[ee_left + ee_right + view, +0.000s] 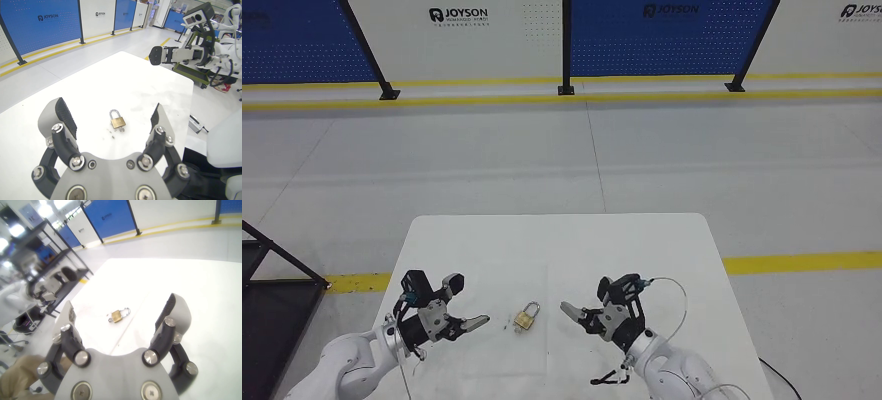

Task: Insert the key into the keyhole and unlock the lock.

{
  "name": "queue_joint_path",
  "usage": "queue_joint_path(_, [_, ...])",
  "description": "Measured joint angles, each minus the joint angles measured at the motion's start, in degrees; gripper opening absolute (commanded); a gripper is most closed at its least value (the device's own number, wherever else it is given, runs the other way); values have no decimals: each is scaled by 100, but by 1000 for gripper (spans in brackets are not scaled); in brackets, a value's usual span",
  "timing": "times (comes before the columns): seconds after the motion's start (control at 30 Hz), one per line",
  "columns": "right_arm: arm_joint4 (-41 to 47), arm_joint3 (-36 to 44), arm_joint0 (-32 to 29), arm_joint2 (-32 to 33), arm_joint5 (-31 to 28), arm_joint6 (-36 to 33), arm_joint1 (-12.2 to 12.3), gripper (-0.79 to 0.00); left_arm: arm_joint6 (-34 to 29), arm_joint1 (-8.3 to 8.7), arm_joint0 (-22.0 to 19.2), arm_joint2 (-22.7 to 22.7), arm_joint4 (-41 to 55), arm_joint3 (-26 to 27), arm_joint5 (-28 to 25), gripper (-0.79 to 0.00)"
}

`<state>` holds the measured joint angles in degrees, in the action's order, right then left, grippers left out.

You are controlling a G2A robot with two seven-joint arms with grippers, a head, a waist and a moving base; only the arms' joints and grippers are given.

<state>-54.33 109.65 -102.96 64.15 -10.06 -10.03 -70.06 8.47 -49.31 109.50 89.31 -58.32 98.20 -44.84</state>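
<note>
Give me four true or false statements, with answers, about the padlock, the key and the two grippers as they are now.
The padlock lies on the table. True.
The left gripper holds the key. False: it is open and empty; the key sits at the padlock's bottom end.
The right gripper is open. True.
The padlock lies at the table's far edge. False: it lies between the grippers, toward the near edge.

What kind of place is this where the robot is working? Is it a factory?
Probably a robot test hall or factory workshop. Blue and white partition panels fence the area, yellow lines mark the smooth floor, and an equipment cart stands just past the white table.
</note>
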Motion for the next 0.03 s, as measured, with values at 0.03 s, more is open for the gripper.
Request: queue_joint_path(0.03, [-48, -14, 9, 61, 22, 22, 9, -1, -18, -36, -22, 5, -39, 11, 97, 0])
